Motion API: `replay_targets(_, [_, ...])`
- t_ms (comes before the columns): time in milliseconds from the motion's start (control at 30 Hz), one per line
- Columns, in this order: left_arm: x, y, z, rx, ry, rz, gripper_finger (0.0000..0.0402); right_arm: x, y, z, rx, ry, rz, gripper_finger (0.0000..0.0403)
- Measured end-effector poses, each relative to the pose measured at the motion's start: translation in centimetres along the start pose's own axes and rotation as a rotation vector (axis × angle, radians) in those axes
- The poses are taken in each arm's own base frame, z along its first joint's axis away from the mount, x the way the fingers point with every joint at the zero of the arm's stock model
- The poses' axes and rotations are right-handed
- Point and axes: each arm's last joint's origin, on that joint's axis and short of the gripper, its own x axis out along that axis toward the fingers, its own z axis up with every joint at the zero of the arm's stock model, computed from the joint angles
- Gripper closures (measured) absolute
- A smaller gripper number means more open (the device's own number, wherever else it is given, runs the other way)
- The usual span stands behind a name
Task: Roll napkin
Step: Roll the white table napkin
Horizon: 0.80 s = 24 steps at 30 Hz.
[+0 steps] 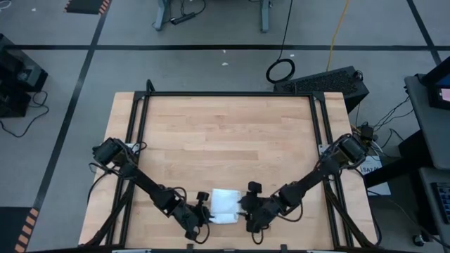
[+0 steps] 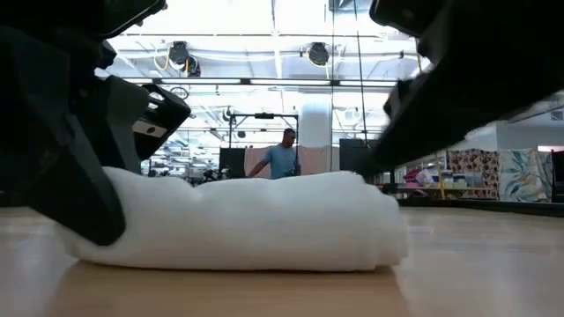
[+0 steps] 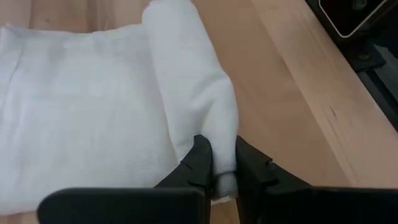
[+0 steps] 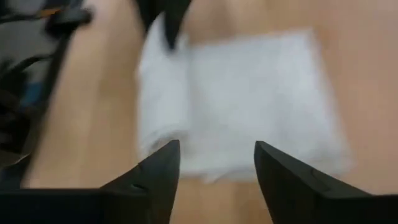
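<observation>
The white napkin [image 1: 225, 205] lies on the wooden table near its front edge, between my two grippers. Its near part is rolled into a thick roll [image 2: 256, 224]; the rest [image 3: 81, 106] lies flat behind it. My left gripper [image 3: 219, 152] is shut on the roll's left end. By the napkin's right side, my right gripper [image 4: 216, 152] stands open, with nothing between its fingers. In the low view my left gripper [image 2: 79, 202] covers the roll's left end, and my right gripper [image 2: 458, 97] hangs above its right end. My left gripper pinches the left end of the roll [image 3: 221, 134] between its two fingers, so several layers of cloth are caught. The fingers slant down from the table's left and point along the roll. The roll rests on the table, and its free length runs away from the fingers.
A black metal frame [image 1: 232, 94] runs round the tabletop. Bare wood [image 1: 225, 140] stretches from the napkin to the far edge. Beyond the table the low view shows a person [image 2: 282, 158] standing in the room.
</observation>
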Motion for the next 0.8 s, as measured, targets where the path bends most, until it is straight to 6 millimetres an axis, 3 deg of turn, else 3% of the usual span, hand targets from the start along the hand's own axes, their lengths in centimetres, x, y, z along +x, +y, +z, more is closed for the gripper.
replay_targets(100, [0.0,0.1,0.5,0.016,-0.011,0.001,0.0363,0.4,0.1,-0.5,-0.037,-0.043,-0.07,0.0245])
replay_targets(367, [0.2,0.8,1.0,0.031,-0.022,0.012,0.0362,3.0,-0.3,-2.7,0.012,0.012,-0.1,0.0392])
replay_targets(633, [0.6,2.5,1.9,0.051,-0.047,-0.082,0.0362,3.9,-0.3,-2.8,0.035,-0.009,-0.072,0.0398])
replay_targets(800, [1.0,4.5,1.8,-0.038,0.0,-0.127,0.0362,3.9,-0.2,-2.8,0.024,-0.01,-0.054,0.04])
